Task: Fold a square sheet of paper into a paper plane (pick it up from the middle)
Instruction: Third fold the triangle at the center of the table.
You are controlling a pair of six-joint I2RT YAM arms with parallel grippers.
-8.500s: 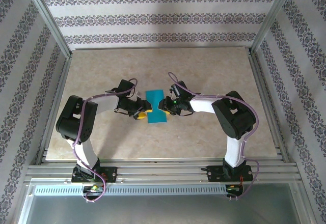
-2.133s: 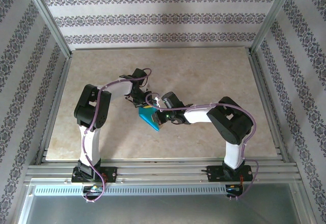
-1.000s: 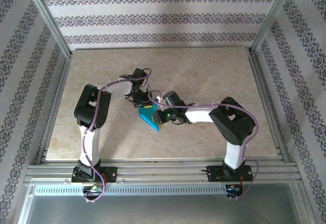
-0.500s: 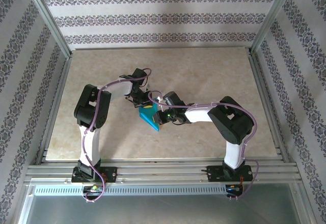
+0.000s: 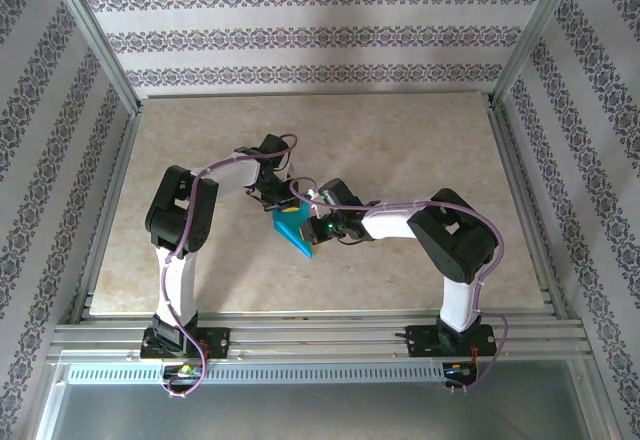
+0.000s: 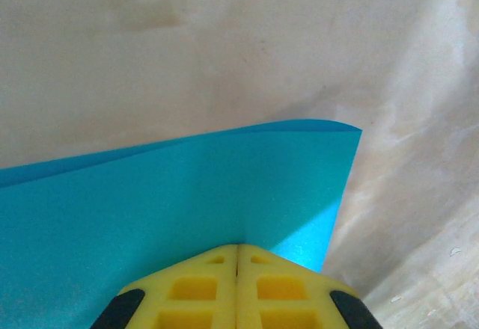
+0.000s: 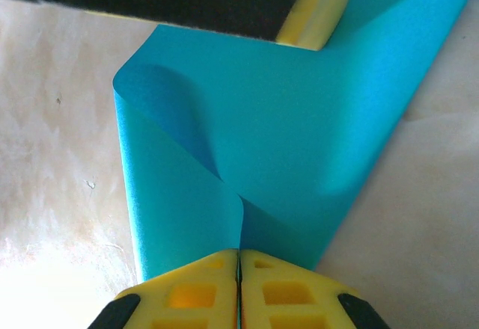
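Note:
The square sheet of paper [image 5: 293, 228] is teal-blue and folded over, held just above the table's middle between both arms. My left gripper [image 6: 237, 248] is shut on top of the paper [image 6: 150, 202], in from its edge, its yellow fingers [image 6: 191, 288] pressed together. My right gripper [image 7: 239, 254] is shut on one edge, where a curled flap of the paper [image 7: 254, 142] overlaps another layer. The left gripper's yellow finger [image 7: 318, 11] shows at the top of the right wrist view. In the top view the left gripper [image 5: 284, 198] and right gripper [image 5: 312, 222] meet at the sheet.
The beige marbled tabletop [image 5: 400, 150] lies under both arms. Aluminium frame posts [image 5: 95, 40] and patterned walls enclose the table on three sides, with a metal rail [image 5: 320, 335] along the near edge.
Hardly anything has moved in the last second; both grippers stay on the paper at the same spot. Earlier the arms had turned the paper from flat between them to tilted.

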